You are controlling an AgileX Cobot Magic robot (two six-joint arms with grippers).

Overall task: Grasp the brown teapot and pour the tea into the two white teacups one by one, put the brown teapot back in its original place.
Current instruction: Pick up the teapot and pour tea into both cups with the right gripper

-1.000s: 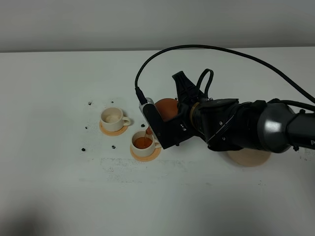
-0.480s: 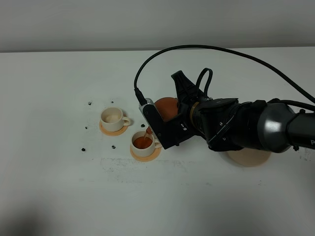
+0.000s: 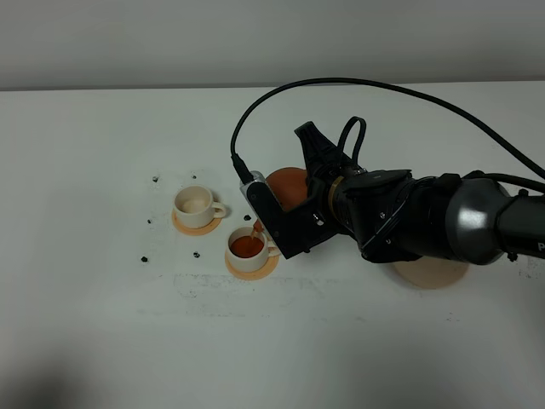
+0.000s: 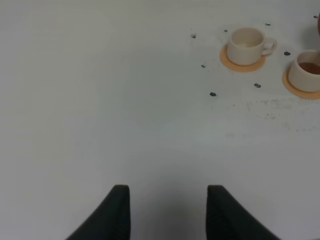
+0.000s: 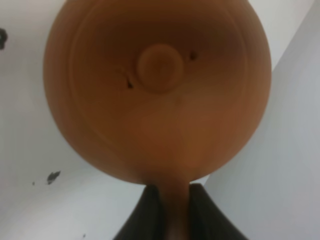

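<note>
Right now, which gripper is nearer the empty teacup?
Right. The right gripper holds the brown teapot at the filled cup beside the empty teacup; the left gripper is far off.

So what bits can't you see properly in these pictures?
- High view: the round reddish-brown clay teapot is mostly behind the black right arm, and its handle is hidden.
- High view: the flat pale beige disc is partly covered by that arm.
- Right wrist view: the teapot fills the picture and looks blurry. No cups show there.
- Left wrist view: the small white cup holding tea is cut off by the edge.
</note>
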